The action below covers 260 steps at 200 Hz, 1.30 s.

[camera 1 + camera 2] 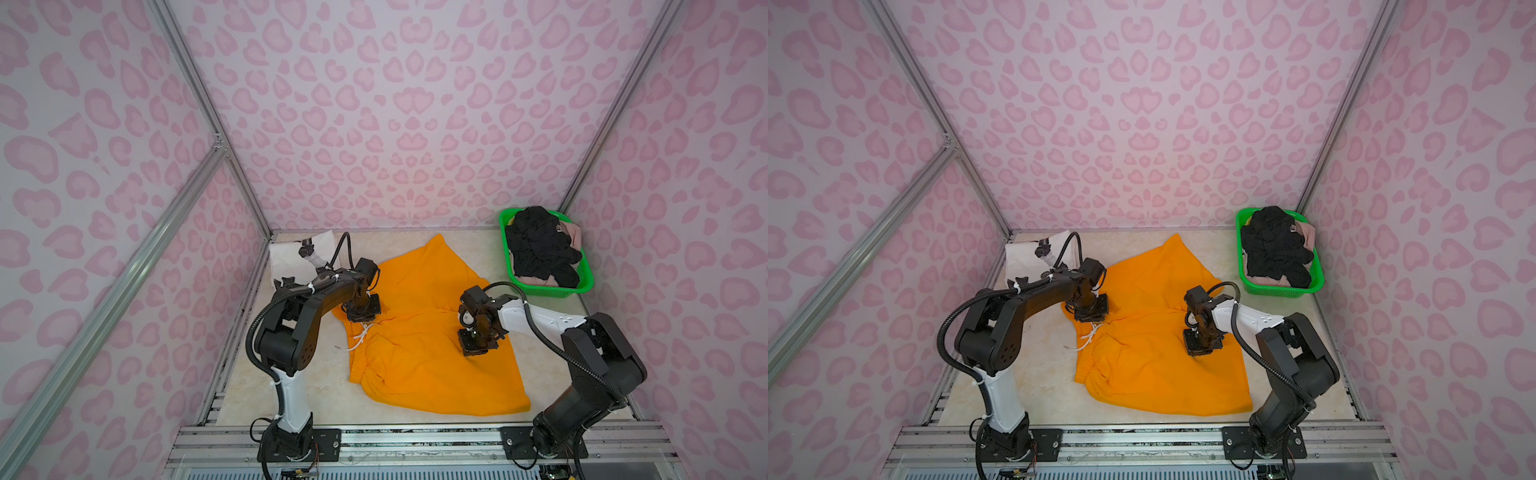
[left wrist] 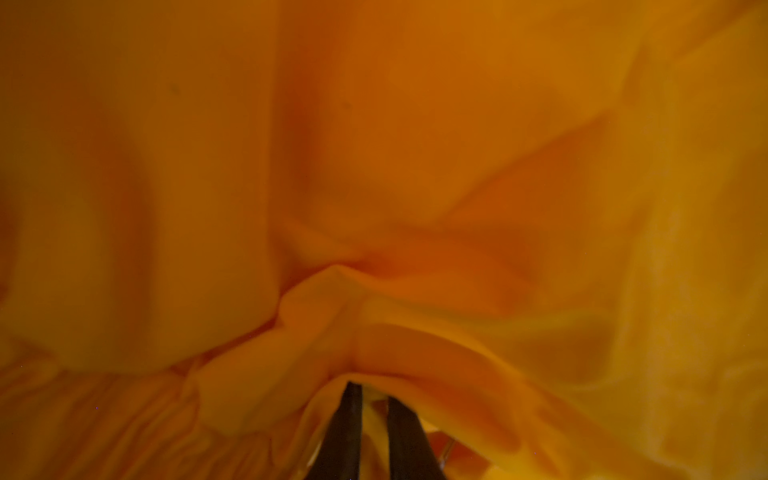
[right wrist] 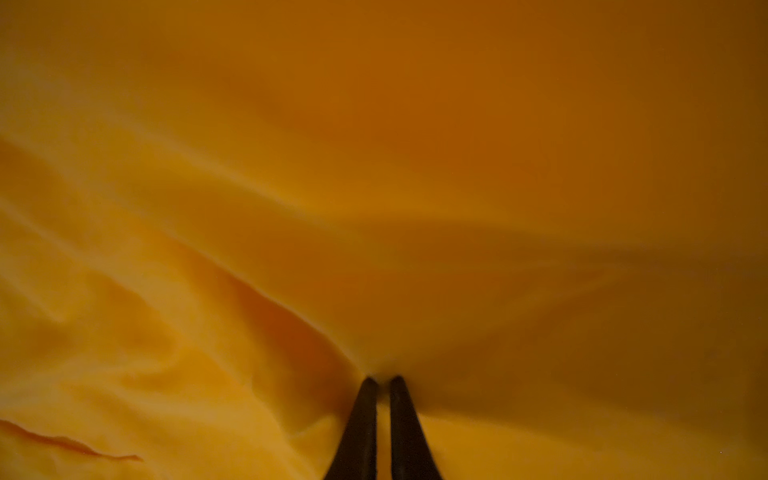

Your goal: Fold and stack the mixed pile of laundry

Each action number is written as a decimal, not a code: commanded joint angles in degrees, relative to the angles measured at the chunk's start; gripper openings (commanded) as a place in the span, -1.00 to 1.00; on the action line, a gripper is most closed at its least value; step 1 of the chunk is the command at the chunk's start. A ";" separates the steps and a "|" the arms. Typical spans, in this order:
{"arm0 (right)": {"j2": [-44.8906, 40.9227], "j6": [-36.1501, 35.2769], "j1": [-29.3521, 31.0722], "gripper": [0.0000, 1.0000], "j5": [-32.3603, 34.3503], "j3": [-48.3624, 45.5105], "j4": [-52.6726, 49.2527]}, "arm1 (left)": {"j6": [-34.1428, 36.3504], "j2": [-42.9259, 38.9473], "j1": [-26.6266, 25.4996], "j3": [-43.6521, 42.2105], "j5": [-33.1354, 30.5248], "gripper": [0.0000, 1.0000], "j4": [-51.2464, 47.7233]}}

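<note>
The bright orange drawstring shorts point(image 1: 428, 345) point(image 1: 1163, 357) lie spread and rumpled across the middle of the table, with the white drawstring point(image 1: 359, 338) at their left edge. My left gripper point(image 1: 363, 319) point(image 1: 1091, 319) presses down on the waistband just above the drawstring. In the left wrist view its jaws point(image 2: 372, 390) are partly open at a fold of the orange cloth point(image 2: 415, 208). My right gripper point(image 1: 473, 352) point(image 1: 1198, 352) stands on the right half of the shorts. In the right wrist view it point(image 3: 383, 379) pinches orange cloth point(image 3: 374, 187) between nearly touching fingers point(image 3: 361, 424).
A white T-shirt with black print point(image 1: 291, 253) point(image 1: 1025, 253) lies folded at the back left, partly behind the left arm. The green mesh basket point(image 1: 552, 291) point(image 1: 1283, 293) at the back right holds a black knit piece point(image 1: 540, 245) and a beige-pink piece point(image 1: 572, 232). Patterned walls enclose three sides.
</note>
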 commanded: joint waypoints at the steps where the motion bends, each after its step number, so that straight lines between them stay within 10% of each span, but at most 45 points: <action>1: -0.49 1.57 1.14 -0.78 -1.76 -1.87 -1.61 | 4.39 4.39 -0.41 5.49 3.12 -0.69 -1.13; 65: -1.22 -2.21 -0.72 -0.78 -3.15 2.75 -0.36 | 3.61 15.60 -4.06 23.87 2.88 -0.69 -4.96; 204: 21.01 -4.93 -6.31 -0.83 0.73 23.45 -2.36 | 0.54 3.00 11.19 7.67 5.48 -0.58 1.86; 260: 10.29 -7.17 -7.07 -0.59 7.30 23.36 -8.40 | -0.47 -6.79 13.10 7.14 3.46 -0.22 0.61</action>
